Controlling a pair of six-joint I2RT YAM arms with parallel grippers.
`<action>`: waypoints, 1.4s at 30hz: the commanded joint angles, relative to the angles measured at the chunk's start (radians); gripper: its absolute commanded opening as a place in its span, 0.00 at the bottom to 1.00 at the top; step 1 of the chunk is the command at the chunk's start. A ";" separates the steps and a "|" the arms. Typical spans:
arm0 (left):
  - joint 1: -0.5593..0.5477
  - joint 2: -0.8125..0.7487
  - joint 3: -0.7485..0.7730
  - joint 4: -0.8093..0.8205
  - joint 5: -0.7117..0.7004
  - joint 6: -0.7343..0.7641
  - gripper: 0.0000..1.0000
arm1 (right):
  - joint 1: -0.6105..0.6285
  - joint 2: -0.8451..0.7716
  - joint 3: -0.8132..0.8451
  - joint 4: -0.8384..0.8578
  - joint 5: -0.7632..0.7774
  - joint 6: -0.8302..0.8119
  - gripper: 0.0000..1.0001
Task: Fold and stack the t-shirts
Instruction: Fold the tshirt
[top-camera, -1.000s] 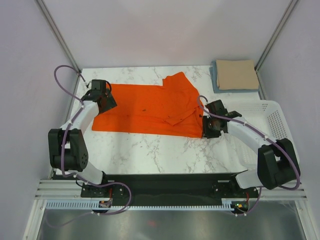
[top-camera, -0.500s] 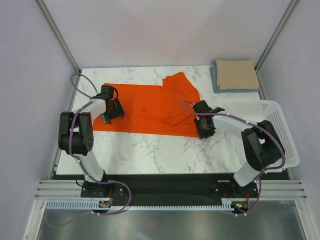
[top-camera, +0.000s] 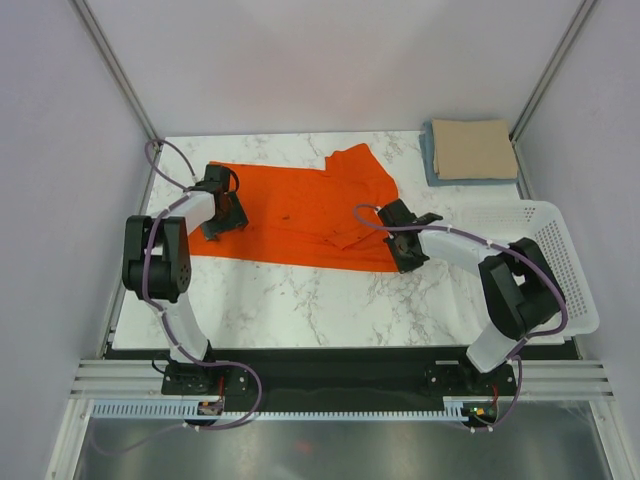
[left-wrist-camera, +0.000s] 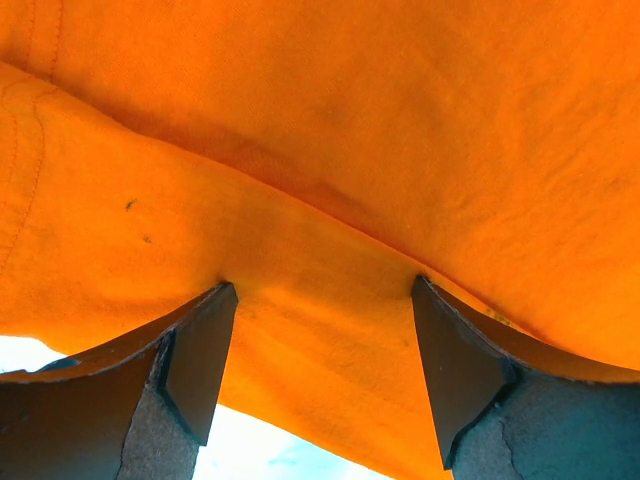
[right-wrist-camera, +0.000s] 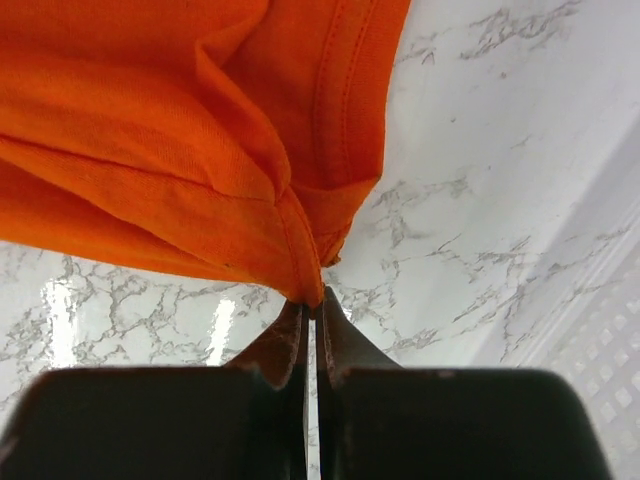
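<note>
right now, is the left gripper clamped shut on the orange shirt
No, the left gripper is wide open, with the orange t-shirt showing in the gap between its jaws.

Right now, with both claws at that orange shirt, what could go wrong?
The right gripper pinches only a small corner of the orange t-shirt at its very tips; a pull might slip it free.
The left gripper is open, its jaws around cloth but not clamped, so if the right pulls alone the shirt would probably drag and bunch.
The cloth is rumpled near the right gripper, so a fold may come out uneven.
</note>
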 joint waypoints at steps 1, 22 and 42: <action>0.005 0.062 0.016 0.000 -0.058 0.046 0.79 | 0.020 -0.061 0.011 -0.018 0.004 -0.041 0.00; -0.035 -0.172 0.013 -0.040 -0.089 0.077 0.79 | 0.053 -0.059 0.302 -0.322 0.159 0.207 0.40; -0.401 -0.200 -0.105 0.323 0.709 -0.194 0.72 | -0.093 0.280 0.532 0.000 0.017 0.864 0.42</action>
